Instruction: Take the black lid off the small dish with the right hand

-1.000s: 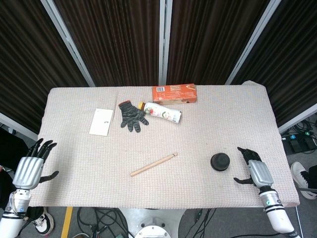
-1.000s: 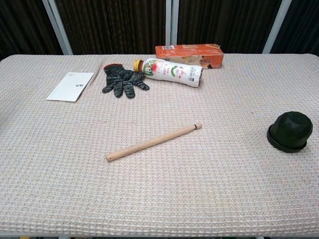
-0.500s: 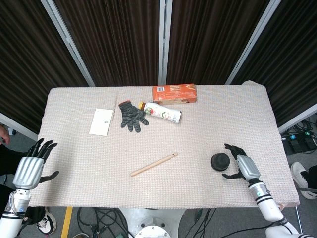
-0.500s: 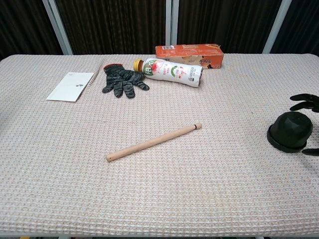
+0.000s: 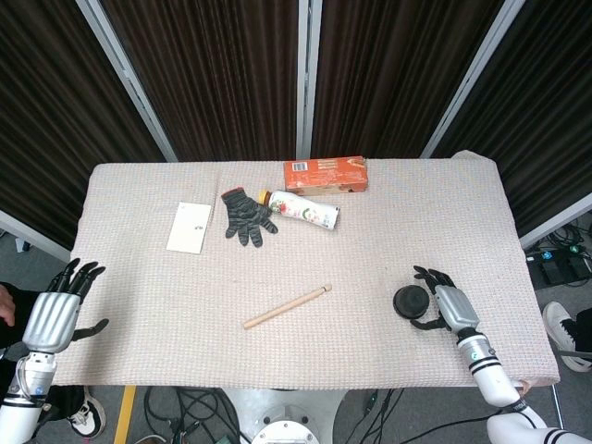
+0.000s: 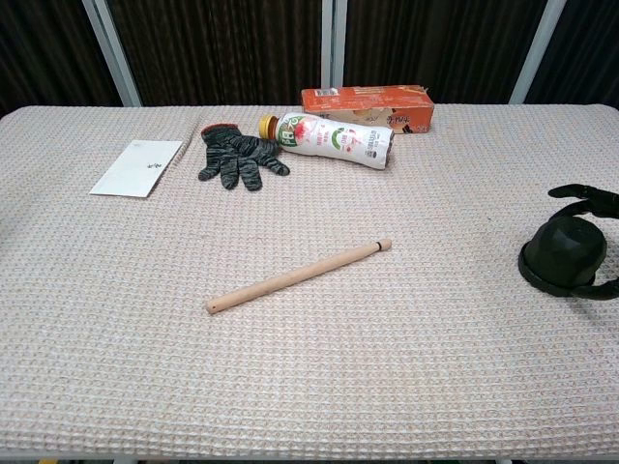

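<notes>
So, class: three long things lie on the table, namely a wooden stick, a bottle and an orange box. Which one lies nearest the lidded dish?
The wooden stick, lying alone mid-table, nearest the dish's black lid. The bottle and orange box lie toward the far edge.

The chest view's edge cuts off most of the right hand (image 6: 592, 242); the black lid (image 6: 563, 253) hides the small dish.

Robot lab, black curtains (image 5: 213, 65), floor cables (image 5: 185, 412)
</notes>
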`<state>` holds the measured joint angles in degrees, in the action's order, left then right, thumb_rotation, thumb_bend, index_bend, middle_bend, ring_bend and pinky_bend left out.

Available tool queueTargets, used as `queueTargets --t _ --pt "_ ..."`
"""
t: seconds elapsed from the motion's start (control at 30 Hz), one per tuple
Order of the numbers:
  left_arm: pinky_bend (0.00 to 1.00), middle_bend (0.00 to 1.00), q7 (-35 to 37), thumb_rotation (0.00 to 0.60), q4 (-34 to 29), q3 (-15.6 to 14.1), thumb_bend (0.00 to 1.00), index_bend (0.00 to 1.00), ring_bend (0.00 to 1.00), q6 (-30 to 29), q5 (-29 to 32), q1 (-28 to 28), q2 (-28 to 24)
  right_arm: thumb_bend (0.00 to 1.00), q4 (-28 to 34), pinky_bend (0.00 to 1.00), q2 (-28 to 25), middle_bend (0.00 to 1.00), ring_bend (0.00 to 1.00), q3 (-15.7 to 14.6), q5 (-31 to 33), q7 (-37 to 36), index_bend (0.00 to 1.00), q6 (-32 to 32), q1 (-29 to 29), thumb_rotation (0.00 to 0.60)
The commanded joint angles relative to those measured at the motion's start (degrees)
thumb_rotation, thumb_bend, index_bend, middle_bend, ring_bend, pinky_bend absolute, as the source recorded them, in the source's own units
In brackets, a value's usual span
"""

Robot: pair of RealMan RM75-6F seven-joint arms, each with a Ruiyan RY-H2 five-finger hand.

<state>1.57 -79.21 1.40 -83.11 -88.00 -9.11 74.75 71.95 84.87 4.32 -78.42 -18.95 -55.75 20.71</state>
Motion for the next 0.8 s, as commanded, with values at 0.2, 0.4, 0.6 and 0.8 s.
queueTargets --t 0.2,0.4,0.6,0.8 --pt "0.18 0.11 0.0 0.6 -0.2 0.1 0.13 0.14 0.0 -0.2 -0.1 0.0 -0.4 0.06 -0.1 0.0 0.4 0.19 0.0 0.1 0.5 0.4 0.0 0.1 0.3 0.6" --pt "0.18 0.11 0.0 0.6 -0.6 0.4 0.13 0.14 0.0 -0.6 0.1 0.1 -0.7 0.06 -0.1 0.0 0.5 0.2 0.0 -0.1 0.9 0.9 0.0 0.5 0.5 0.6" --pt "0.18 0.11 -0.1 0.6 -0.7 0.3 0.13 0.14 0.0 -0.4 0.2 0.0 -0.7 0.06 -0.2 0.0 0.6 0.21 0.0 -0.3 1.0 1.0 0.0 0.6 0.5 0.6" --pt "0.18 0.11 -0.1 0.6 -0.7 0.3 0.13 0.14 0.0 -0.3 0.2 0.0 -0.7 0.06 -0.5 0.0 0.8 0.21 0.0 -0.4 1.2 1.0 0.0 0.8 0.6 0.6"
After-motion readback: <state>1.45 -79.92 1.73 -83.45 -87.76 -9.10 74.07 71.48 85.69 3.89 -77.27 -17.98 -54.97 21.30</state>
